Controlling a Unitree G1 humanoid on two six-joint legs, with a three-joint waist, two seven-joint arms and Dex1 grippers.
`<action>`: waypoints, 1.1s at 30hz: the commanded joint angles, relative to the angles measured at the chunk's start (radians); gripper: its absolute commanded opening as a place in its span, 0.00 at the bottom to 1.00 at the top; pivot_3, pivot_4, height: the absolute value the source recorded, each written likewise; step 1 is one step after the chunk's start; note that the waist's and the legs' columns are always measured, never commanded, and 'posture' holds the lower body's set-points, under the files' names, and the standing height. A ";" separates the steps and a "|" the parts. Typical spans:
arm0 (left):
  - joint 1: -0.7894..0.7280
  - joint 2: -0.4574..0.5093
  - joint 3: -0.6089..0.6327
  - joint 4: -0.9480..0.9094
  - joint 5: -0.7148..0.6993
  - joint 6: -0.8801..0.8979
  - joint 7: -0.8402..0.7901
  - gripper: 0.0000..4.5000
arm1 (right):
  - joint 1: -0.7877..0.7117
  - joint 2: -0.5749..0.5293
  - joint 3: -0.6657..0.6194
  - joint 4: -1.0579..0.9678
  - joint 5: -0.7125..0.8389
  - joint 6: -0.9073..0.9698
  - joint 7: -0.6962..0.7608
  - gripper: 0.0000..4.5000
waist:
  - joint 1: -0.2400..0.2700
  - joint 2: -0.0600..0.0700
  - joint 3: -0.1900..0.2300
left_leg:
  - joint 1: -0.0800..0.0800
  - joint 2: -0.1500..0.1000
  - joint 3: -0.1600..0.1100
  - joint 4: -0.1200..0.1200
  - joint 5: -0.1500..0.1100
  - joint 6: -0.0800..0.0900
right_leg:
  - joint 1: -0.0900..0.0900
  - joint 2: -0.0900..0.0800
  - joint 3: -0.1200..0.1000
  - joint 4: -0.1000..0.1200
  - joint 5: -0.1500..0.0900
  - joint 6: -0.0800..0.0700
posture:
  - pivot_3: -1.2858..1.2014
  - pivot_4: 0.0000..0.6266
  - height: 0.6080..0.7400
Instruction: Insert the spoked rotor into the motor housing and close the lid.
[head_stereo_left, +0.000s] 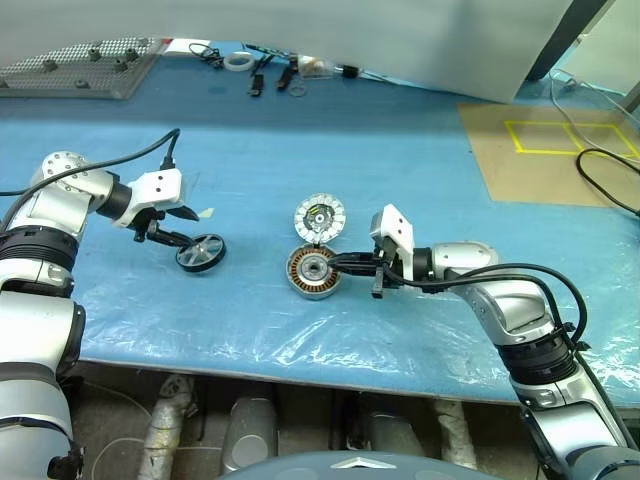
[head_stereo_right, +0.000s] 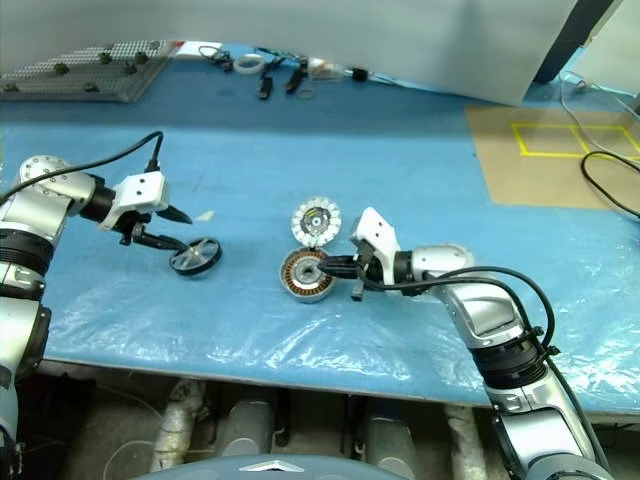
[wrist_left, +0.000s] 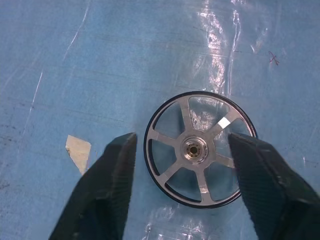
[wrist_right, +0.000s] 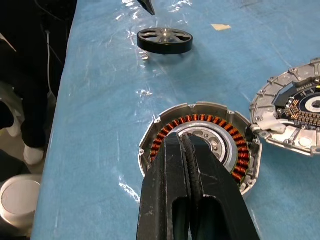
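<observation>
Below, on the blue bench (head_stereo_left: 420, 160), my left gripper (wrist_left: 182, 145) has its jaws spread to either side of the spoked rotor (wrist_left: 200, 149), which lies flat, not yet pinched. My right gripper (wrist_right: 186, 145) has its jaws pressed together, tips over the inner ring of the motor housing (wrist_right: 200, 142), holding nothing. Beside the housing, touching it, the lid (head_stereo_left: 319, 216) leans tilted.

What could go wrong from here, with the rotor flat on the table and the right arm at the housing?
The spoked rotor lies flat between the left gripper fingers; pinching its thin rim could let it slip. The right gripper, shut, sits over the motor housing, possibly blocking insertion. The lid leans on the housing and may get knocked.
</observation>
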 joint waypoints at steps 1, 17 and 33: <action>0.007 0.029 0.023 -0.028 0.004 -0.009 -0.006 0.51 | -0.025 -0.009 -0.009 -0.049 0.023 0.026 -0.014 0.00 | 0.000 0.000 0.000 | 0.000 0.000 0.000 0.000 0.000 0.000 | 0.000 0.000 0.000 0.000 0.000 0.000 | 0.52 0.24 1.00; 0.142 0.027 0.054 -0.186 -0.017 0.122 0.060 0.51 | -0.018 -0.007 0.013 -0.045 0.020 0.044 -0.034 0.00 | 0.003 0.000 0.000 | 0.000 0.000 0.000 0.001 0.000 0.000 | 0.001 0.000 0.000 0.000 -0.001 -0.001 | 0.52 0.24 1.00; 0.045 -0.037 -0.006 -0.022 0.094 0.092 0.101 0.51 | -0.017 -0.003 0.004 -0.136 0.058 0.147 -0.108 0.00 | -0.001 0.000 0.000 | 0.000 0.000 0.000 0.000 0.000 0.000 | 0.000 0.000 0.000 0.000 0.000 0.000 | 0.52 0.24 1.00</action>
